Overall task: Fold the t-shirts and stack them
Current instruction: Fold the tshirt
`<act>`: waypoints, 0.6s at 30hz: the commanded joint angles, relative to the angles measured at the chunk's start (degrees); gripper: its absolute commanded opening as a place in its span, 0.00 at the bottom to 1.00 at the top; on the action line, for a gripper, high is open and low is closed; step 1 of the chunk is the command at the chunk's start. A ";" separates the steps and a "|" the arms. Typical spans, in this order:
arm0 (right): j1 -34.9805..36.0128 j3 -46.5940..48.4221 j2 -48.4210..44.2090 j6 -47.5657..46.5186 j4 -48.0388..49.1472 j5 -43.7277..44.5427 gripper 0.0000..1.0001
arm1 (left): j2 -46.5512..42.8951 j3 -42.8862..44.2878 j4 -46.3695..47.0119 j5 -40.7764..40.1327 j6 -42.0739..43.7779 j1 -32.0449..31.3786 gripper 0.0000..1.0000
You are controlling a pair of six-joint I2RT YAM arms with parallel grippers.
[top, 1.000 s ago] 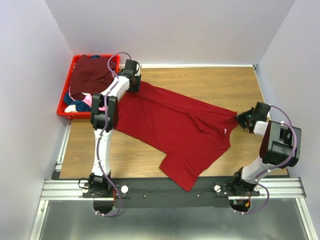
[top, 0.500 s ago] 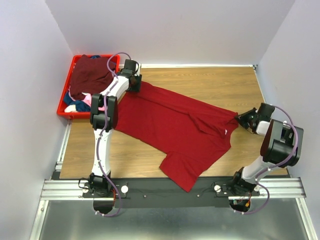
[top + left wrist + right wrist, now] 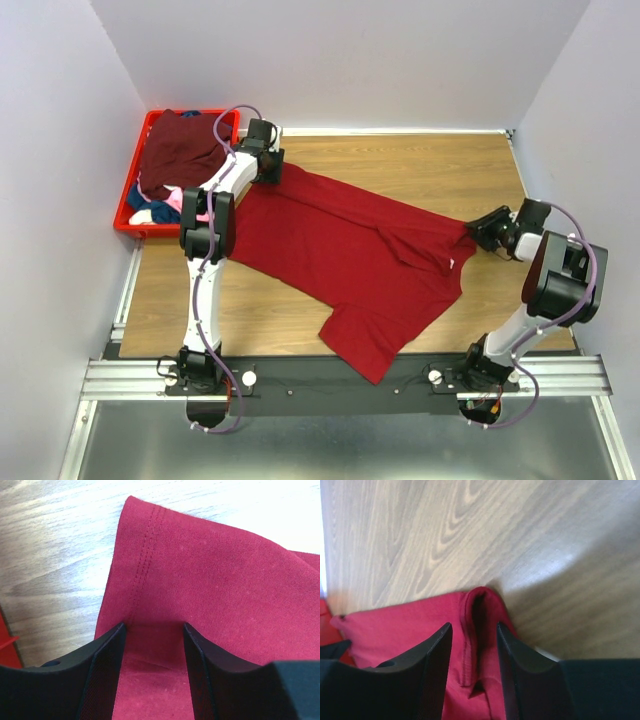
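A bright red t-shirt point(image 3: 350, 250) lies spread out, slanting across the wooden table. My left gripper point(image 3: 268, 166) is at its far-left corner. In the left wrist view the left gripper point(image 3: 152, 627) is open, with the flat cloth point(image 3: 225, 570) and its stitched hem between the fingers. My right gripper point(image 3: 482, 232) is at the shirt's right corner. In the right wrist view the right gripper point(image 3: 473, 627) is open astride a raised fold of the red cloth point(image 3: 395, 625), not pinching it. A dark maroon shirt point(image 3: 180, 145) lies in the crate over pink and blue cloth point(image 3: 160, 208).
A red plastic crate point(image 3: 128, 205) stands at the table's far-left corner against the wall. White walls close in the left, back and right sides. Bare wood point(image 3: 420, 165) shows behind the shirt, and more bare wood lies in front of it on the left point(image 3: 250, 310).
My right wrist has swung a little toward the back of the table, bringing its fingers onto the shirt's right corner. The left arm and the shirt have not moved.
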 commanded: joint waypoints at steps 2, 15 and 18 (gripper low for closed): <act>-0.57 2.72 3.84 -0.59 -1.87 -3.87 0.45 | 0.45 -1.56 -1.70 2.38 -0.71 0.33 0.58; -0.57 20.37 17.63 -6.21 -6.60 1.49 0.01 | 0.36 -1.03 -2.15 6.33 -3.35 0.33 0.58; -0.57 28.35 22.55 -7.97 -9.16 1.15 0.01 | -0.25 -2.34 -1.80 7.57 -4.14 0.42 0.57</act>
